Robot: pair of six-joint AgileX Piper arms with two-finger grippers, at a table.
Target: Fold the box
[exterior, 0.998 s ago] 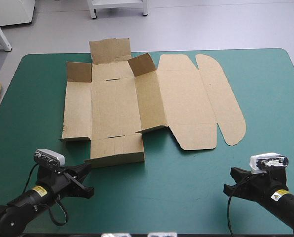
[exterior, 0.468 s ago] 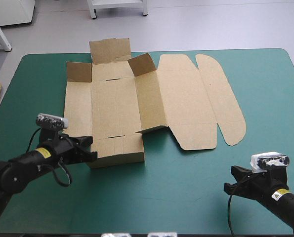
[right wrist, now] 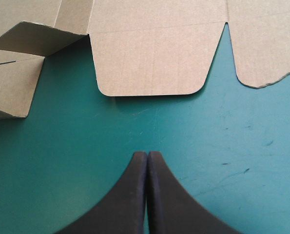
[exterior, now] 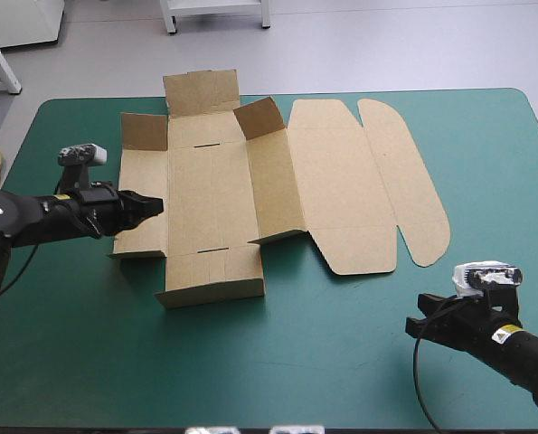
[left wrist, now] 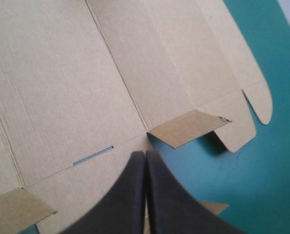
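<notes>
Teal-green counter [exterior: 341,371] carries the brown box [exterior: 210,194] at centre-left. It lies mostly flat, long axis L–R, w/ the lid sheet toward the R and short flaps raised at the far side. L end effector [exterior: 153,206] is the nearer one: it comes in level from the box's L edge, tip over the L side panel [exterior: 140,176], pointing along that axis, fingers pressed together, empty. R end effector [exterior: 418,327] sits low near the R front, well apart from the box, likewise closed on nothing.

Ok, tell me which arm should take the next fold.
Likely left: the left gripper, shut, is over the left panel of the box. The right gripper, also shut, hangs over bare cover, apart from the box.
</notes>
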